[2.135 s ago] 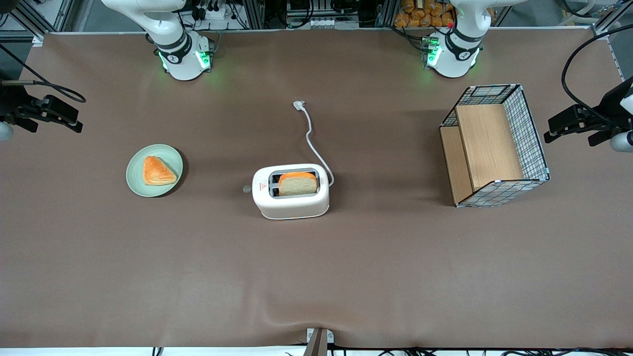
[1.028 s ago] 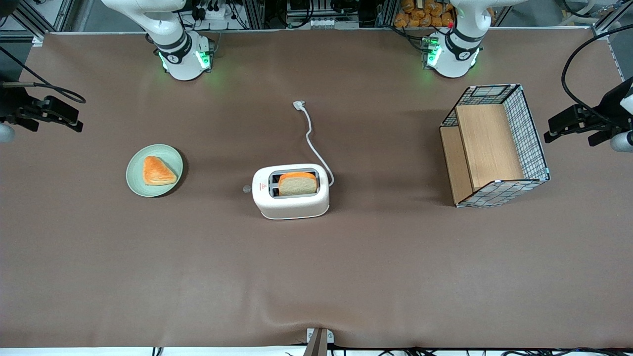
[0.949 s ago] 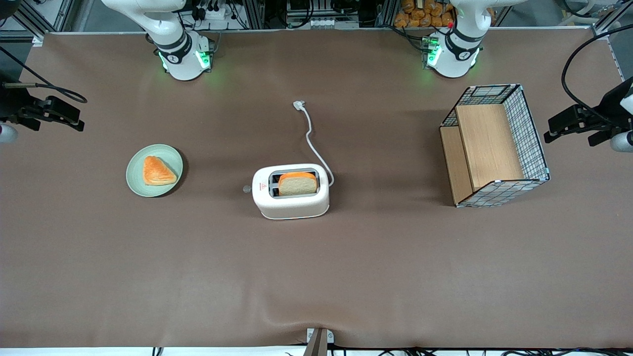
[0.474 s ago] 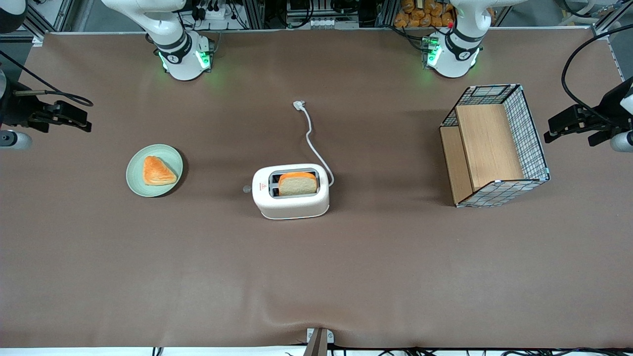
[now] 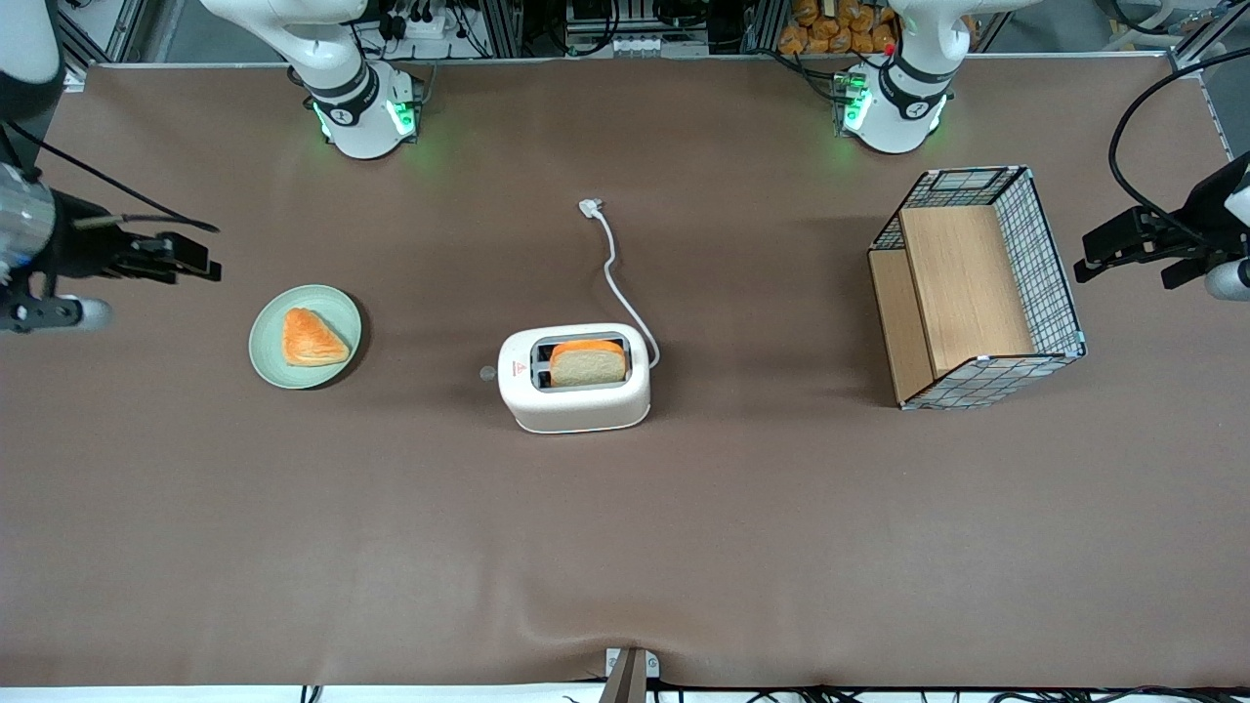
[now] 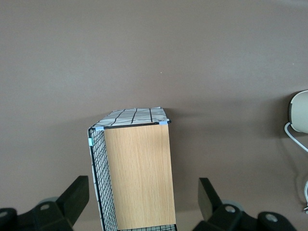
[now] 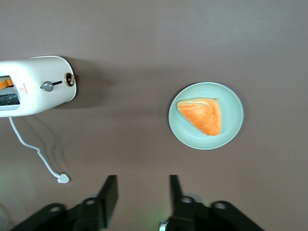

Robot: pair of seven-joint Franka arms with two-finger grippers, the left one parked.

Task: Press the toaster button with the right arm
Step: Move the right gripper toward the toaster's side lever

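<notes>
Nothing is pressed yet: the claw (image 7: 139, 192), released and empty, hovers near the plate (image 5: 262, 359) (working arm's end), well apart from the toaster button (image 5: 486, 372)

On the desk (image 5: 684, 547) there is one toaster (image 5: 574, 379) with one slice of bread (image 5: 587, 362) standing in a slot, one grey toaster button (image 5: 486, 372) on its narrow side and one white cord (image 5: 617, 273) with a plug. I count also one green plate (image 5: 270, 356) with one orange pastry (image 5: 312, 338) on it, and one wire-and-wood basket (image 5: 977, 286). One gripper (image 5: 200, 265) of the right arm (image 5: 39, 244) hangs near the plate, toward the working arm's end of the desk, and its two fingers (image 7: 109, 192) stand apart with nothing between them.
</notes>
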